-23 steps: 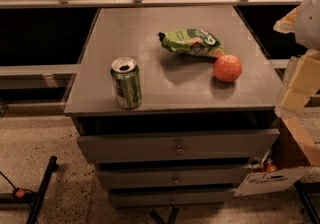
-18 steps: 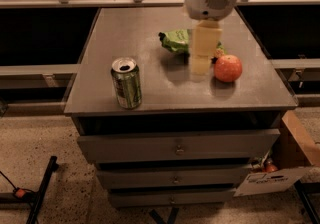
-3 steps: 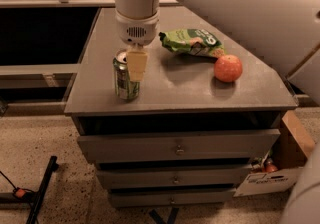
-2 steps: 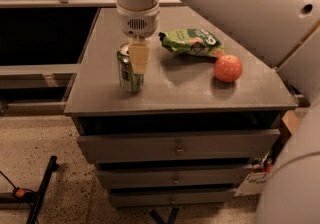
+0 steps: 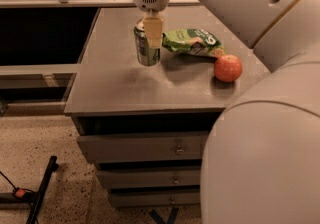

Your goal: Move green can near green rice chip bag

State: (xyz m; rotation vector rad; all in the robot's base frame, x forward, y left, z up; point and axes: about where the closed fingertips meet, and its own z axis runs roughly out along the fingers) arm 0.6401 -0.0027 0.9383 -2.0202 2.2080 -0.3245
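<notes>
The green can [image 5: 146, 50], green and white with a silver top, is upright over the middle of the grey table [image 5: 115, 88], just left of the green rice chip bag [image 5: 192, 42]. A narrow gap shows between can and bag. My gripper [image 5: 149, 35] comes down from above and is shut on the can, with one tan finger [image 5: 153, 29] across its front; the other finger is hidden behind the can. A faint shadow lies on the table under the can; I cannot tell whether it touches the top.
A round orange fruit [image 5: 228, 68] lies right of the bag near the table's right edge. Drawers [image 5: 145, 145] sit under the tabletop. My arm [image 5: 260, 133] fills the right foreground. A black stand leg [image 5: 42, 188] lies on the floor at the left.
The gripper has closed on the can and carried it from the table's front left toward the back right, close to the bag. Bag and orange have not moved.
</notes>
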